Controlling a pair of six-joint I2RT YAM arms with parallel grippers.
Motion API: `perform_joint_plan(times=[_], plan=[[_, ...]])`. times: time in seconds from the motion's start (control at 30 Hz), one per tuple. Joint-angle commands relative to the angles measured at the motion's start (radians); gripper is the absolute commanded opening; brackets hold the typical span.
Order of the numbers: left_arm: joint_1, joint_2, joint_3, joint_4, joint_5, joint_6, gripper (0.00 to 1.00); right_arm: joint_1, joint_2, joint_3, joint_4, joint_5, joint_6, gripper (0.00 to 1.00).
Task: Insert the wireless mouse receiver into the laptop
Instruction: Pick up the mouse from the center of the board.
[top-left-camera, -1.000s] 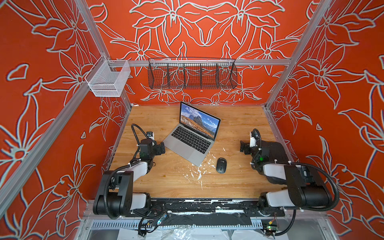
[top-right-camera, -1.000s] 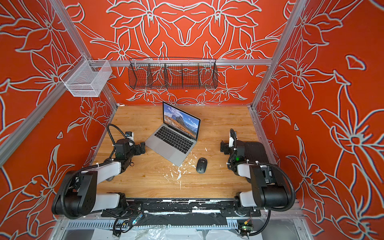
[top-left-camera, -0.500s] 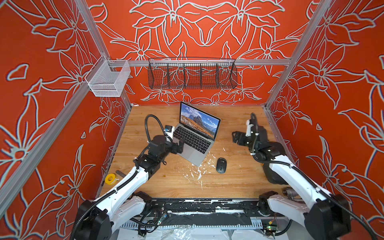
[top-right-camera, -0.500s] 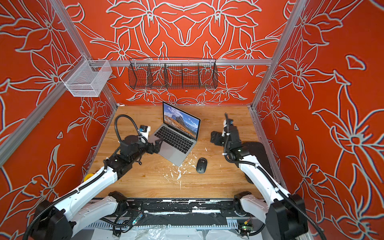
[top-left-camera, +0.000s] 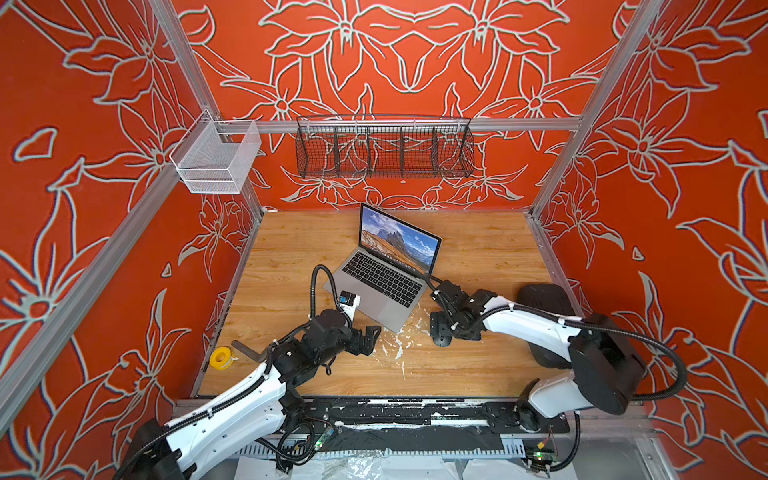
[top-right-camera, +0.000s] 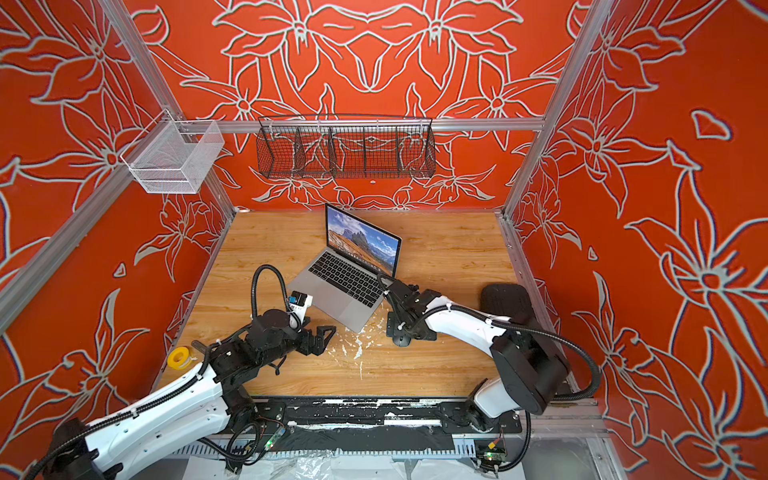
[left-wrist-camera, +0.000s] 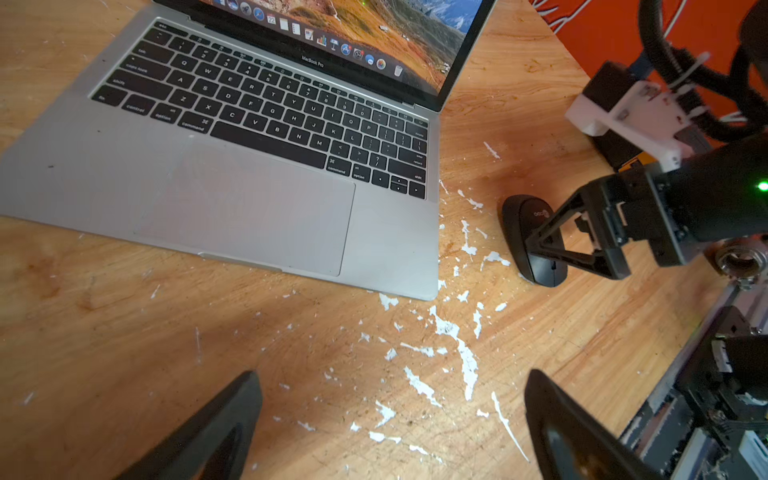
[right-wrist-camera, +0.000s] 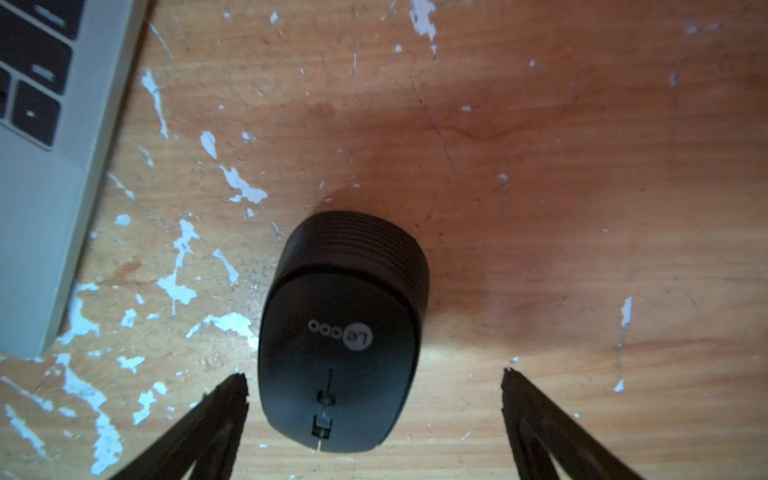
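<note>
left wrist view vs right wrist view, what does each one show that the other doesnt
Only the left wrist view: the laptop's lit screen, full keyboard and trackpad, the open left gripper, and the right gripper seen from outside, low over the mouse.
Only the right wrist view: the mouse's top close up, logo and scroll wheel, lying between the right gripper's open fingertips.
Both: the mouse, a laptop corner, white flecks on the wooden table. Neither shows the receiver.

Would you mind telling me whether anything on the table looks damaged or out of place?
The wooden tabletop is scarred with white chipped patches between the mouse and the near corner of the laptop. The laptop also sits askew to the table's edges. Nothing looks spilled.
</note>
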Motion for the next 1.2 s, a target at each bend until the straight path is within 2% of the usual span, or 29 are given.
perform_joint_plan(times=[0.0, 0.17, 0.4, 0.57, 0.67, 0.8, 0.93, 1.07, 1.17], plan=[[-0.005, -0.028, -0.008, -0.055, 0.000, -0.040, 0.98, 0.021, 0.047, 0.070, -0.016, 0.047, 0.030, 0.97], [-0.005, -0.037, -0.009, -0.074, 0.004, -0.043, 0.98, 0.022, 0.118, 0.100, -0.011, 0.111, 0.020, 0.96], [-0.004, -0.038, -0.009, -0.085, 0.043, -0.038, 0.97, 0.022, 0.162, 0.101, 0.020, 0.083, 0.037, 0.67], [-0.004, -0.046, -0.013, -0.066, 0.099, -0.028, 0.97, 0.013, 0.146, 0.038, 0.093, 0.004, 0.064, 0.59], [-0.004, -0.046, -0.026, -0.013, 0.163, -0.023, 0.97, -0.016, 0.125, -0.006, 0.180, -0.110, 0.064, 0.50], [-0.004, -0.037, -0.034, 0.073, 0.257, -0.025, 0.97, -0.060, 0.056, -0.057, 0.338, -0.302, 0.038, 0.41], [-0.004, -0.021, -0.020, 0.149, 0.343, -0.055, 0.97, -0.083, -0.063, -0.113, 0.561, -0.463, 0.036, 0.38], [-0.003, 0.022, 0.003, 0.238, 0.411, -0.133, 0.97, -0.101, -0.178, -0.214, 0.957, -0.615, 0.128, 0.35], [0.001, 0.067, 0.024, 0.311, 0.457, -0.199, 0.97, -0.111, -0.200, -0.250, 1.237, -0.715, 0.218, 0.34]])
